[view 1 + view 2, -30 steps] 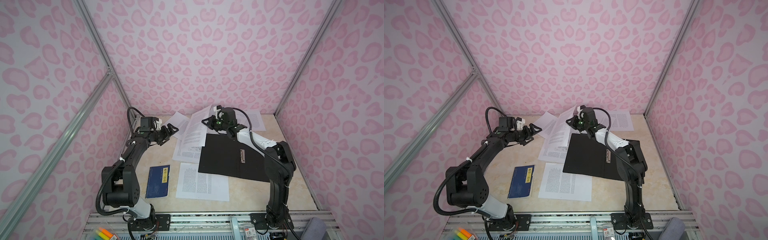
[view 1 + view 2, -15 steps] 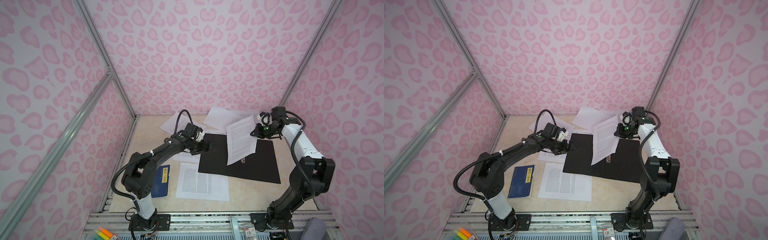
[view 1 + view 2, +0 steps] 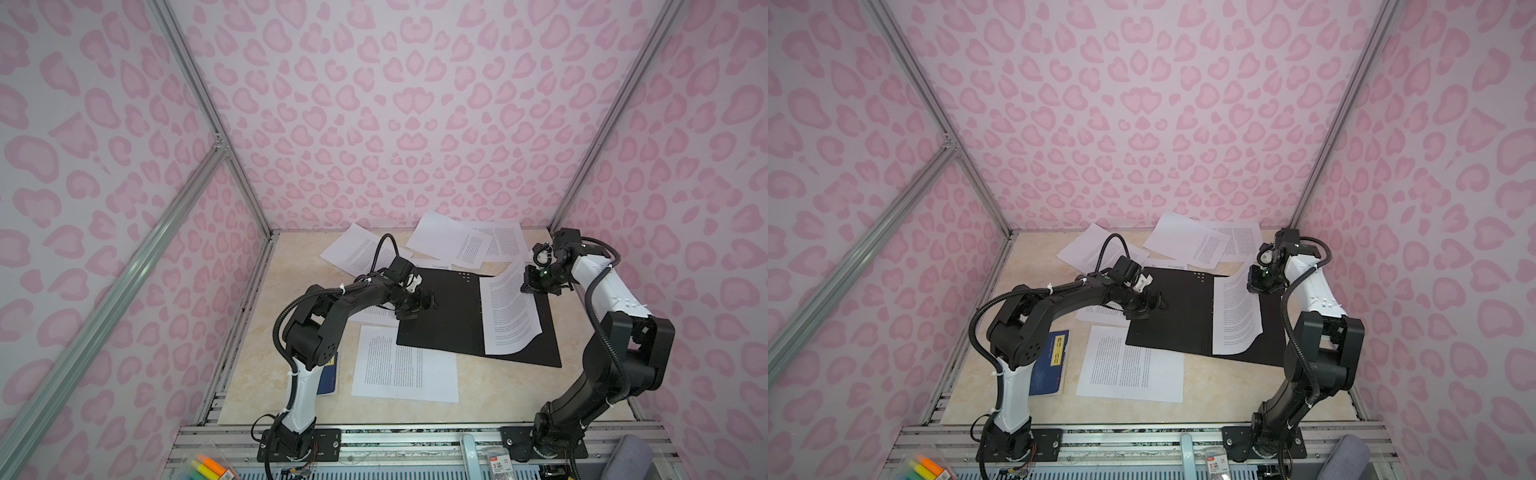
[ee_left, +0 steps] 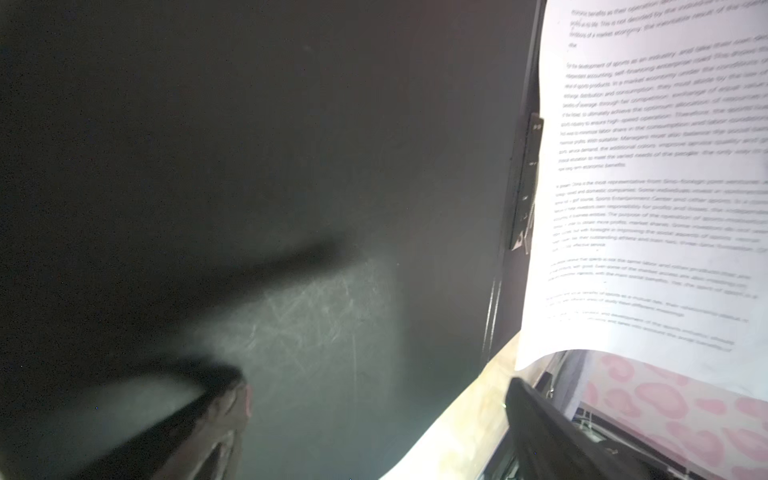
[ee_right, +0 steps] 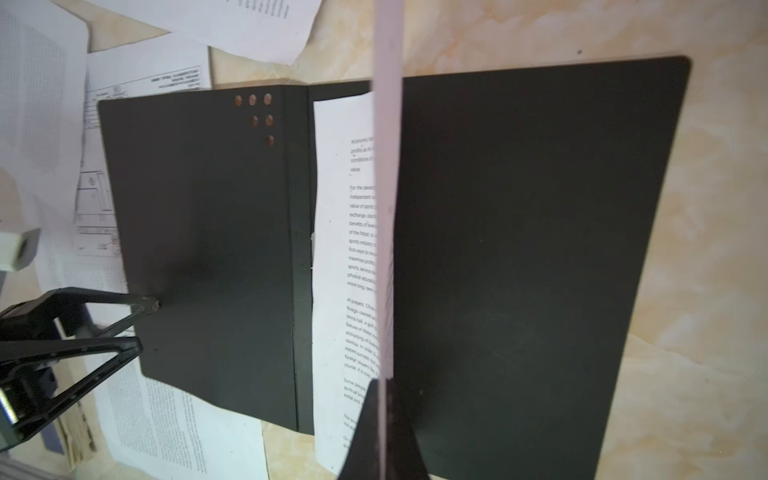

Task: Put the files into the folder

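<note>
1. The folder (image 3: 449, 316) lay open with its black inside up, in the centre of both top views, flat on the table (image 3: 498, 399).
2. The right gripper (image 3: 528, 287), right of centre, was clamped shut on the upper right edge of 1 printed sheet (image 3: 509, 311). That sheet curved down onto the folder's right half, its long edge just beside the spine.
3. The left gripper (image 3: 430, 301) stood spread wide and held nothing. Its fingertips were at the left edge of the folder's left half; contact could not be told.
4. Loose sheets (image 3: 405, 370) lay around the folder: 1 at lower centre, tucked under its near edge, others at upper centre and along its left side.
5. A blue book (image 3: 1052, 365) lay at lower left, partly behind the left arm.
</note>
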